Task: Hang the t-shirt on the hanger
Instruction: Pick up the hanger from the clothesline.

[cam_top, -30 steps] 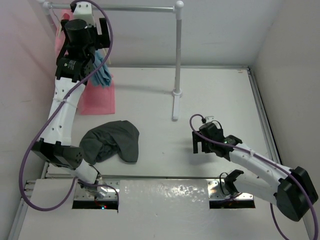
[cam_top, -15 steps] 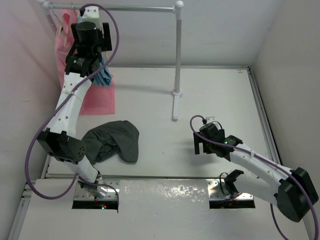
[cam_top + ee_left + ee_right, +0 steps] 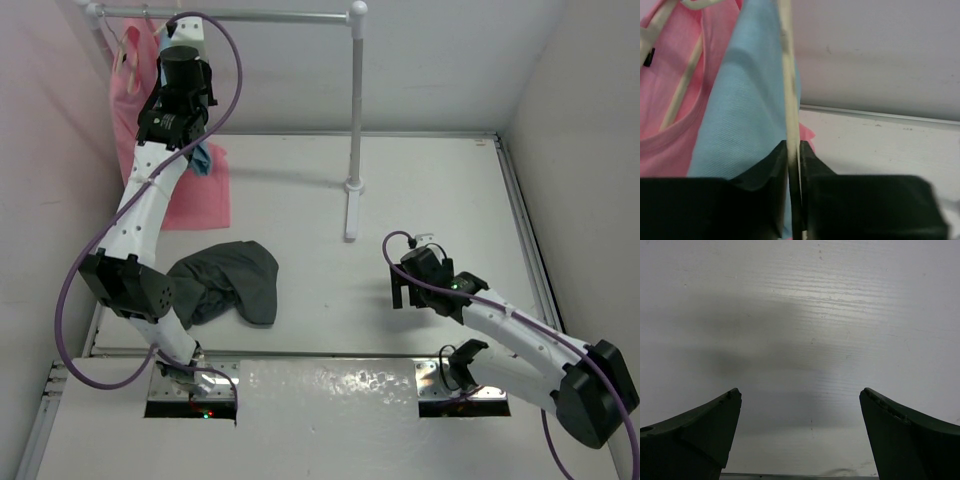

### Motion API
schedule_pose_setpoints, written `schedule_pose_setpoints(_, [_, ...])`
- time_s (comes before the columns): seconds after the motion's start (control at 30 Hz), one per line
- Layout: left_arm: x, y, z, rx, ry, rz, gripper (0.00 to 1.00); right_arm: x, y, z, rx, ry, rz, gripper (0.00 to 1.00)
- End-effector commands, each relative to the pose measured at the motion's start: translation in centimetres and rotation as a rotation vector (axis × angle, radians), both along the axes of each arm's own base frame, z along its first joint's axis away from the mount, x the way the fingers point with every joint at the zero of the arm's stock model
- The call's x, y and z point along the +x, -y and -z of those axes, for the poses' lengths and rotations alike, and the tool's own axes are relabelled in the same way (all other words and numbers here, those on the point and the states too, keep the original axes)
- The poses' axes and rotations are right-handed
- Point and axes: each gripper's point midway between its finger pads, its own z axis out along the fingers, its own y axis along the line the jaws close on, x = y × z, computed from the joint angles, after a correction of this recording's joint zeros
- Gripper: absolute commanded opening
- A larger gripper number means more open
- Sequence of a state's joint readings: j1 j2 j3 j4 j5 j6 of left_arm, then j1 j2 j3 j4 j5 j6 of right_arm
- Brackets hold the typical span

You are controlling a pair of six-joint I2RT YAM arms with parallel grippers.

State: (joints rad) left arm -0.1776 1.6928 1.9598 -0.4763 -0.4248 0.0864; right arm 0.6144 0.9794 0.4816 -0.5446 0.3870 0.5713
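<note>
The t-shirt (image 3: 225,283), dark charcoal and crumpled, lies on the table by the left arm's base. My left gripper (image 3: 180,128) is raised at the back left under the rail. In the left wrist view this left gripper (image 3: 794,147) is shut on a thin pale beige bar of the hanger (image 3: 786,75), which runs straight up between the black fingers (image 3: 771,165). The rest of the hanger is hidden. My right gripper (image 3: 405,290) hovers low over bare table at the right; in its own view the right gripper (image 3: 800,400) is open and holds nothing.
A light blue garment (image 3: 740,115) hangs just left of the held bar, and a pink garment (image 3: 680,130) on its own beige hanger hangs beyond it. The grey pipe rail (image 3: 260,15) crosses the back on an upright post (image 3: 355,120). White walls enclose the table.
The left arm has shifted right and down, and its gripper has closed from wide open onto the hanger bar. The right arm has barely moved.
</note>
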Motion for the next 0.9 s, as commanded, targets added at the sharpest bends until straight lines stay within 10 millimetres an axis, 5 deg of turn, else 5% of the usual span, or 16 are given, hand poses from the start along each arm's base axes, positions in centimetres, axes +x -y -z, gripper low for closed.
schedule_pose_setpoints(0.0, [-1.6, -0.3, -3.7, -0.026, 0.088, 0.0, 0.06, 1.2, -0.3, -1.5, 0.011, 0.049, 0.01, 0.99])
schedule_pose_setpoints(0.47, [-4.8, 0.9, -11.0, -0.046, 0.291, 0.115, 0.0, 2.7, -1.6, -3.8, 0.019, 0.086, -0.055, 0.99])
schedule_pose_setpoints(0.77, [-6.5, 2.7, -4.8, -0.05, 0.137, 0.229, 0.0, 3.6, -3.2, -5.7, 0.066, 0.109, -0.117, 0.99])
schedule_pose_setpoints(0.87, [-7.5, 3.4, -5.7, 0.001, 0.137, 0.302, 0.0, 4.1, -5.3, -7.3, 0.14, 0.106, -0.18, 0.99])
